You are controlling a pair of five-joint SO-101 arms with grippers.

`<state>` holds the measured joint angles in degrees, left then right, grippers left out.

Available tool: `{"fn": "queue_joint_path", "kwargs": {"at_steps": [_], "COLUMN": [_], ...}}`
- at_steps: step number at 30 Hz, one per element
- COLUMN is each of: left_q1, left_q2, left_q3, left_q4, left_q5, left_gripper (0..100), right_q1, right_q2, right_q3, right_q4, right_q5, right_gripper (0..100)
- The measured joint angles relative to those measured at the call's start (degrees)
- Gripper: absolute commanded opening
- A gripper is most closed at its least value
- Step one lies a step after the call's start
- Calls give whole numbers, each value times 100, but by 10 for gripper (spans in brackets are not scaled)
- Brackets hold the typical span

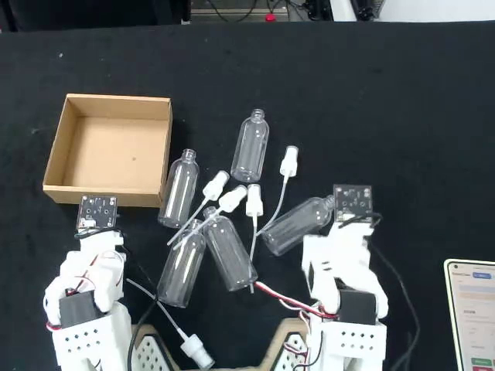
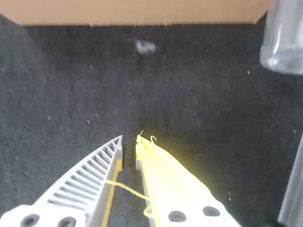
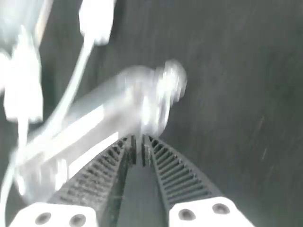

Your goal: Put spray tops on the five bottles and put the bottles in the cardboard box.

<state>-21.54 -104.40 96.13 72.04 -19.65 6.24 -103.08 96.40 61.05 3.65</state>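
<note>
high view: five clear, cylindrical plastic bottles [image 1: 250, 145] lie capless beside the square cardboard box [image 1: 139, 198]; left gripper [image 2: 129, 142] clenched empty by the box, right gripper [image 3: 137, 139] clenched just in front of the bottle [image 3: 109, 118] farthest from it.

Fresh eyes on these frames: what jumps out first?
A jumble of uncapped clear bottles lies mid-table, with loose spray tops tangled among them. The cardboard box sits open on the left. At the near edge, the left claw and right claw are both shut.
</note>
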Motion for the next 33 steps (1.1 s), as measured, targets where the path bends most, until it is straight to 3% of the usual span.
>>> {"fn": "queue_joint_path", "kwargs": {"at_steps": [7, 11, 13, 25, 33], "left_q1": [-475, -844, -905, -923, -923], "left_q2": [-9, -44, -53, 334, 2769], "left_q3": [-897, -1820, -2330, -4070, -5459], "left_q4": [-114, -123, -123, -97, 1345], "left_q5": [-615, -765, -774, -185, -633], "left_gripper": [61, 177, 217, 189, 189], "right_q1": [290, 466, 527, 334, -70], "right_q2": [0, 0, 0, 0, 1802], "right_q3": [0, -264, -668, -4281, -5714], "right_q4": [-1969, -2013, -1829, 273, 1169], "right_q5": [1257, 1442, 1459, 1486, 1486], "right_gripper": [40, 40, 40, 40, 40]}}
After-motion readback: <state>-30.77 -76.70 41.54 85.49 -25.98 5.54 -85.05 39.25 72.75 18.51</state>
